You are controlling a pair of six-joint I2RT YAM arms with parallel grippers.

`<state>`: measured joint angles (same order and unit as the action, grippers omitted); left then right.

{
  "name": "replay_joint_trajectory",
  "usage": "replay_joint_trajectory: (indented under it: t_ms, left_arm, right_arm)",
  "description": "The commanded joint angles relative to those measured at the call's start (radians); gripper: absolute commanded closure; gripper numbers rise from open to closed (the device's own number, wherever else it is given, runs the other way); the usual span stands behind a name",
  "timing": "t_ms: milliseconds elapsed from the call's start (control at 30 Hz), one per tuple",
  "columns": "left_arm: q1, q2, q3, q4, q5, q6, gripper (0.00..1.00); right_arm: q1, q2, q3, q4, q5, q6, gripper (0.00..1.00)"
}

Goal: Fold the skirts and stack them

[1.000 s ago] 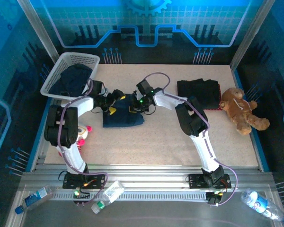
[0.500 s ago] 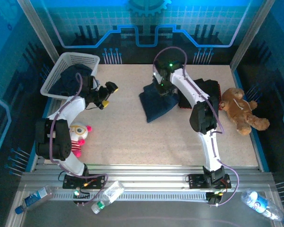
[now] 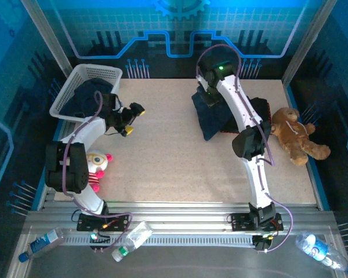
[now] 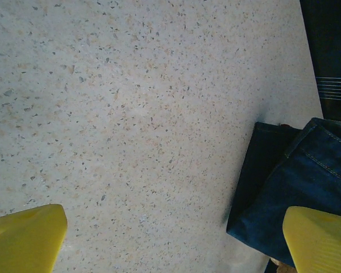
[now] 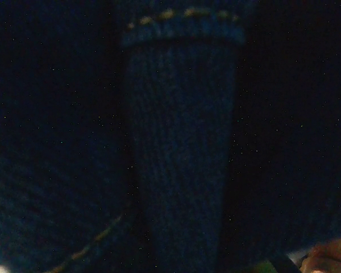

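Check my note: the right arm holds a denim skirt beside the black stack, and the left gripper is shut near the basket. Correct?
One error: the left gripper is open, not shut; the left wrist view shows its yellow fingers spread wide above the table. The rest stands.

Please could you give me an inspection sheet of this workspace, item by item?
Surface: speckled beige table, no spill seen.
Job's things: folded denim skirt held at the dark stack, by its left edge; dark cloth in the white basket.
Clutter: teddy bear, plush toy, water bottles on the front ledge.
Grippers: left gripper open over the table; right gripper shut on the denim skirt.
Cables: purple cable loops above the right arm.
Surroundings: blue-lit walls, metal frame.
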<state>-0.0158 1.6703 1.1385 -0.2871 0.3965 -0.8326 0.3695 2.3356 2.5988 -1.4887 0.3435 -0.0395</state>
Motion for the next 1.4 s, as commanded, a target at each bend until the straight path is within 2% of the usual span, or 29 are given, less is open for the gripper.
replay_joint_trajectory:
  t_ms: [0, 233, 400, 567, 800, 1000, 1067, 1167, 1267, 1367]
  left_arm:
    - [0.007, 0.016, 0.036, -0.030, -0.003, 0.007, 0.01]
    - [0.005, 0.023, 0.037, -0.028, -0.001, 0.000, 0.01]
    - [0.005, 0.026, 0.036, -0.030, -0.001, -0.001, 0.01]
    - [0.001, 0.035, 0.036, -0.026, 0.002, -0.005, 0.01]
    - [-0.007, 0.044, 0.036, -0.026, 0.001, -0.005, 0.01]
    - [-0.015, 0.057, 0.027, -0.021, -0.001, -0.005, 0.01]
    - [-0.017, 0.062, 0.027, -0.023, 0.001, -0.004, 0.01]
    - [-0.016, 0.068, 0.027, -0.030, -0.003, 0.003, 0.01]
    - [-0.018, 0.075, 0.033, -0.038, -0.004, 0.007, 0.01]
    - [-0.018, 0.072, 0.032, -0.038, -0.008, 0.007, 0.01]
  right_arm:
    - [-0.034, -0.087, 0.053, 0.013, -0.052, -0.023, 1.00]
    - [-0.071, -0.119, 0.119, 0.028, -0.085, -0.062, 1.00]
    - [-0.128, -0.180, 0.111, 0.035, -0.211, -0.058, 1.00]
    - [-0.182, -0.230, 0.075, 0.045, -0.259, -0.069, 1.00]
    - [-0.320, -0.270, -0.082, 0.114, -0.432, -0.100, 1.00]
    - [-0.422, -0.273, -0.437, 0.322, -0.443, -0.101, 1.00]
    - [-0.452, -0.236, -0.502, 0.364, -0.431, -0.097, 1.00]
    - [-0.474, -0.160, -0.544, 0.405, -0.432, -0.131, 1.00]
    - [-0.474, -0.093, -0.508, 0.387, -0.430, -0.142, 1.00]
    - [-0.471, -0.098, -0.491, 0.396, -0.422, -0.145, 1.00]
